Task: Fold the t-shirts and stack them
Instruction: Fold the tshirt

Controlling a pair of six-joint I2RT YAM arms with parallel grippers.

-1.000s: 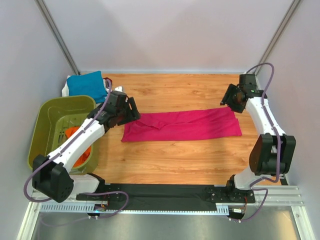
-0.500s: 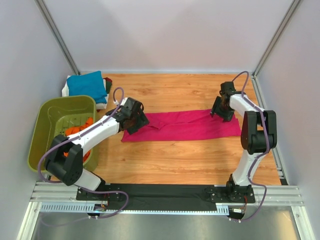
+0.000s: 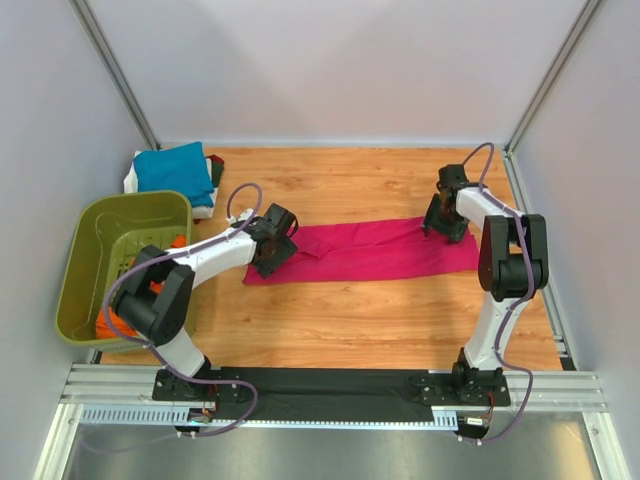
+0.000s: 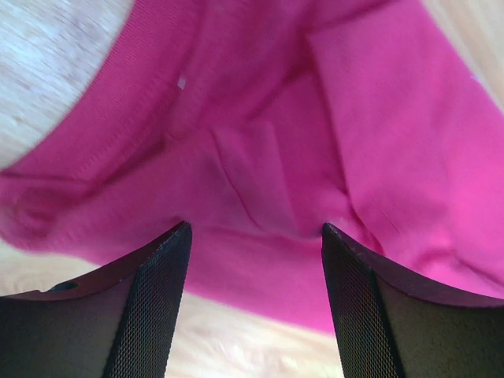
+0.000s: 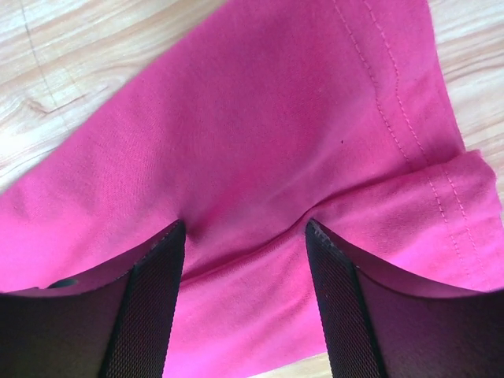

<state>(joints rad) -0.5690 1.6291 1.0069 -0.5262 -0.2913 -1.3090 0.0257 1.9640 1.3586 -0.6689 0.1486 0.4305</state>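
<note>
— What colour is the shirt (image 3: 370, 250) on the table (image 3: 350, 320)?
— Plain magenta-pink, stitched in the same pink. The table is warm orange-brown wood with visible grain.
— And the basket (image 3: 135, 197)?
— Olive green, with orange cloth (image 3: 110, 325) showing inside. Behind it there's a teal-blue shirt (image 3: 172, 168) on something white (image 3: 131, 180).
— The arms (image 3: 215, 248)?
— White shells, black joints, purple cables (image 3: 483, 146). The left gripper (image 4: 256, 228) and the right gripper (image 5: 245, 224) both have black fingers (image 4: 153, 307) with a fine mesh pattern.
— The walls (image 3: 330, 70)?
— Pale grey, plain.
</note>
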